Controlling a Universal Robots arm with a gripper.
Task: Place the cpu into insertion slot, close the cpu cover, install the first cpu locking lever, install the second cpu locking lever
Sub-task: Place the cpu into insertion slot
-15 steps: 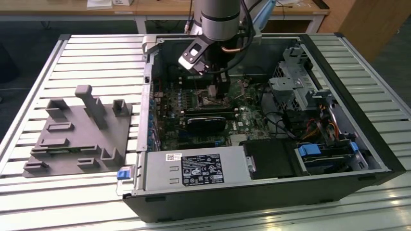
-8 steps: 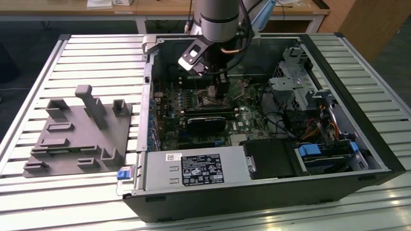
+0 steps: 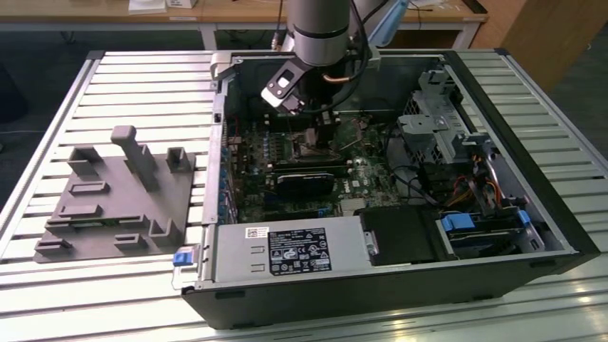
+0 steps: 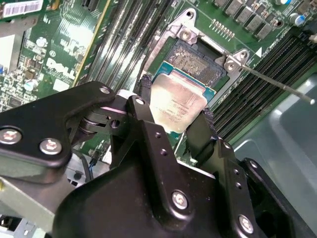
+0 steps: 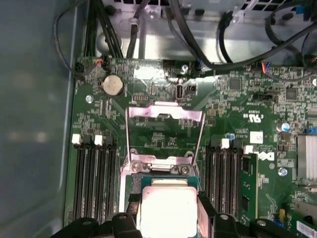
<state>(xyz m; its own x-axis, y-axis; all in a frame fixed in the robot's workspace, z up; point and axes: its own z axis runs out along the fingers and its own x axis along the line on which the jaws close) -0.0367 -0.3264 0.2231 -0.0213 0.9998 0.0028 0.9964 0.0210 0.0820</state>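
Inside the open case (image 3: 380,299), hanging from the arm (image 3: 323,28) over the motherboard (image 3: 252,160), toward the case's far wall in the exterior view. Gripping the cpu (image 4: 178,104) with the gripper (image 4: 176,103), black fingers (image 4: 143,96) pressing on two opposite edges and the silvery top facing up at the wrist cameras. Holding the chip right over the socket (image 4: 198,62), hiding the nearer part of it and leaving the far part of the contact field showing in the second wrist view; not telling from either wrist view whether chip and socket are touching. Facing, in the first wrist view, the cover (image 5: 166,113) standing open just beyond the socket, tilting up from its hinge with the green board showing through its centre window. Working beside a thin lever (image 4: 277,84) sticking out from one socket corner and crossing above the memory slots (image 4: 257,94), with more such slots flanking the socket on the other side. Looking past the cover at a coin battery (image 5: 113,85) sitting on the board. Hovering, in the exterior view, just beyond a black card (image 3: 309,178) lying across the board. Sharing the slatted table (image 3: 57,92) with a grey fixture (image 3: 114,192) standing beside the case, at the exterior view's left.
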